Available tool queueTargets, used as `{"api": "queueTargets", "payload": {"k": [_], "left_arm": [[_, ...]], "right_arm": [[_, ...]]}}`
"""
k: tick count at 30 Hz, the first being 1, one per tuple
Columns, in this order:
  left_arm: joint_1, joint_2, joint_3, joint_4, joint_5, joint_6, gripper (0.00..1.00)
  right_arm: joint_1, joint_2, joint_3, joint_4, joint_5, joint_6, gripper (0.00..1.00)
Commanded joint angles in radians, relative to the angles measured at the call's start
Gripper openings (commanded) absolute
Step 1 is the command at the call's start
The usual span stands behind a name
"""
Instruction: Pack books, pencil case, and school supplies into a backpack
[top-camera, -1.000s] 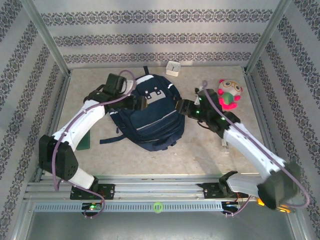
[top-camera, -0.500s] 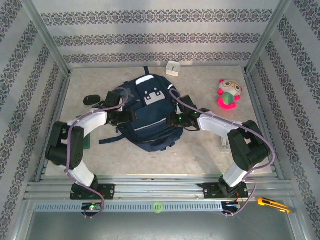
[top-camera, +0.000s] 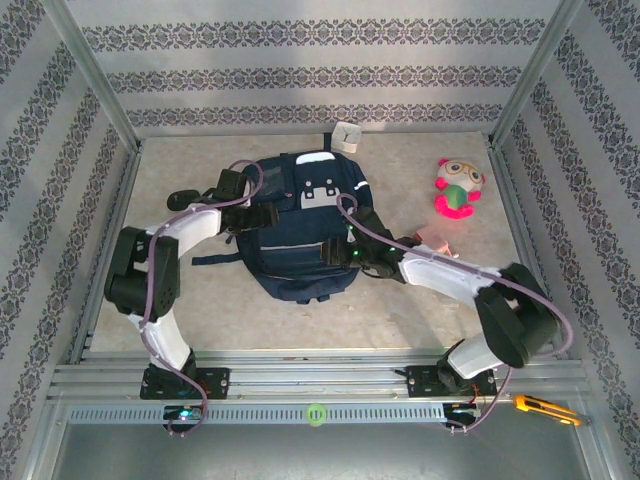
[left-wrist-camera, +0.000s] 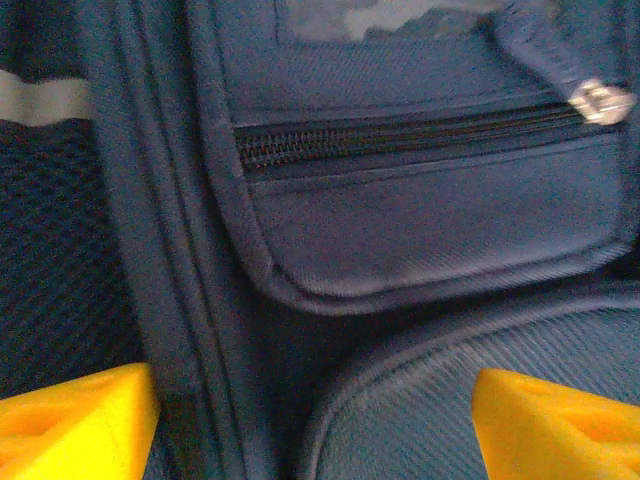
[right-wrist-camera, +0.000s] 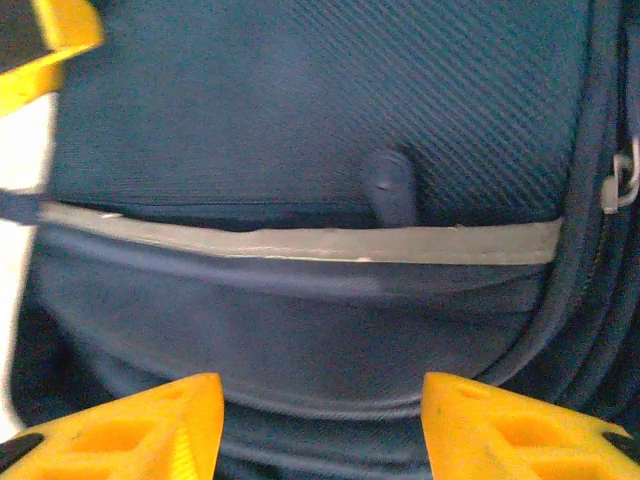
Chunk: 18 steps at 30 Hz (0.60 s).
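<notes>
Left gripper (left-wrist-camera: 315, 400) jaws wide, nothing held, backpack (top-camera: 300, 265) zip pocket (left-wrist-camera: 430, 215) just ahead. Right gripper (right-wrist-camera: 320, 400) jaws half apart, nothing held, grey stripe (right-wrist-camera: 300, 243) just ahead; pencil case (top-camera: 436, 240) behind it.

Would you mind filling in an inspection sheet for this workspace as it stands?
Surface: beige table, flat, no spills seen.
Job's things: navy backpack lies centre, its small pocket zip shut; pale-pink pencil case on the table right of it.
Clutter: plush toy far right; white box by the back wall; black oval object left of the backpack; yellow knife on the front rail.
Grippers: left tool open over the backpack's upper left; right tool open over its lower front; neither holds anything.
Cables: purple cable along each arm, looped at the wrists.
Surroundings: patterned walls, metal frame.
</notes>
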Motion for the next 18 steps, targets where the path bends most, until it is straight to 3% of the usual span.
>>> {"api": "queueTargets", "payload": {"k": [1, 4, 7, 13, 18], "left_arm": [[0.020, -0.167, -0.024, -0.080, -0.020, 0.018, 0.83], [0.085, -0.257, -0.065, -0.117, 0.039, -0.016, 0.84], [0.146, -0.336, -0.122, -0.122, 0.071, -0.035, 0.84], [0.226, -0.420, -0.203, -0.133, 0.097, -0.048, 0.84], [0.243, -0.427, -0.236, -0.123, 0.109, -0.046, 0.84]], "right_arm": [[0.044, -0.117, 0.103, -0.078, 0.010, -0.287, 0.57], [0.151, -0.137, 0.179, -0.174, 0.029, -0.646, 0.62], [0.280, -0.078, 0.247, -0.253, 0.090, -0.933, 0.73], [0.359, 0.183, 0.390, -0.276, 0.052, -1.063, 0.80], [0.364, 0.387, 0.462, -0.250, 0.104, -1.122, 0.81]]}}
